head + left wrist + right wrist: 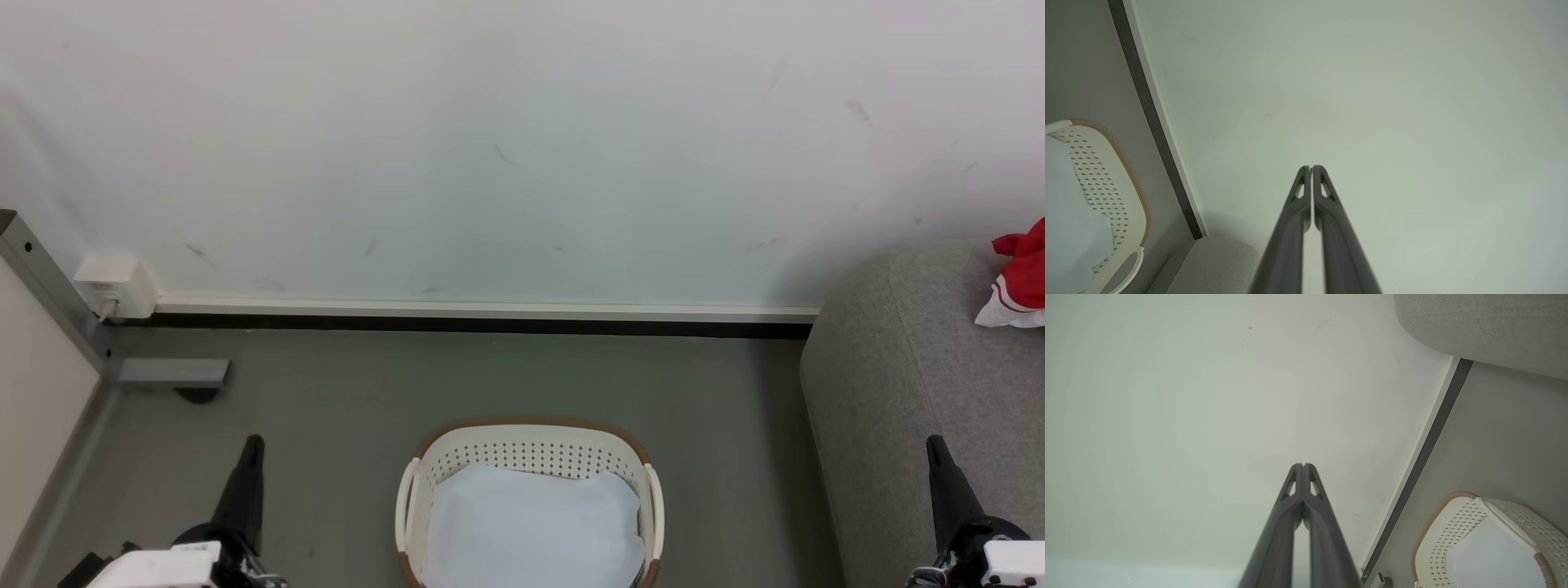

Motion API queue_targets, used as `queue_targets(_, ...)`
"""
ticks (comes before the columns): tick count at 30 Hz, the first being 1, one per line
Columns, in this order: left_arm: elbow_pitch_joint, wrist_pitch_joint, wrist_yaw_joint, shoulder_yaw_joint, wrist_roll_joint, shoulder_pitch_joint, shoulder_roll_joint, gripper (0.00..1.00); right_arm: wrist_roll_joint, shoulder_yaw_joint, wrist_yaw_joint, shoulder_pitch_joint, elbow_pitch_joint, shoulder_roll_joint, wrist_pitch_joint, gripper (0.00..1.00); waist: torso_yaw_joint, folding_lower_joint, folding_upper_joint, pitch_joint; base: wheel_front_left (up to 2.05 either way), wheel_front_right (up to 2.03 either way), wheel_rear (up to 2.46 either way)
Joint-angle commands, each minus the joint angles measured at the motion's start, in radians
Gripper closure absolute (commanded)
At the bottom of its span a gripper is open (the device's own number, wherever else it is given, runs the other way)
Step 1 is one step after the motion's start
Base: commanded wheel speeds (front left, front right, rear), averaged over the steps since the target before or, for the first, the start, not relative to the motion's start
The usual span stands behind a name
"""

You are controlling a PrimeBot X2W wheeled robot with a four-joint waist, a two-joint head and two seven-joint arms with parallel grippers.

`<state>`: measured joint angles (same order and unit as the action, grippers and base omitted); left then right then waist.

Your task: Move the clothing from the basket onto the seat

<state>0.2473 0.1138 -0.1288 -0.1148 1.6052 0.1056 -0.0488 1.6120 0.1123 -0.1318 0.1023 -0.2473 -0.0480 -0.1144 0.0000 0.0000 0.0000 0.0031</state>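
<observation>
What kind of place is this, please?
Probably a plain indoor room arranged like a living area: a grey fabric sofa beside a bare white wall, a laundry basket on the grey floor, and red clothing lying on the sofa.

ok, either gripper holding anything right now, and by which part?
Nothing held: left gripper and right gripper are both shut, empty; the red clothing lies on the sofa.

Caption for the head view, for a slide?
Red clothing on the sofa; basket on the floor holds a white sheet.
</observation>
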Motion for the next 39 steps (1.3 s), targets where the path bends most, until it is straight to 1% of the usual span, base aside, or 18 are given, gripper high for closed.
queue_targets(1,-0.004,0.004,-0.005,-0.002,0.014,0.007,-0.002,1.00,0.002,0.004,0.002,0.014,0.005,-0.004,-0.003,1.00,0.000,0.0000,0.0000,0.000,0.00,0.00,0.00)
queue_targets(39,-0.004,0.004,-0.005,-0.002,0.014,0.007,-0.002,1.00,0.002,0.004,0.002,0.014,0.005,-0.004,-0.003,1.00,0.000,0.0000,0.0000,0.000,0.00,0.00,0.00)
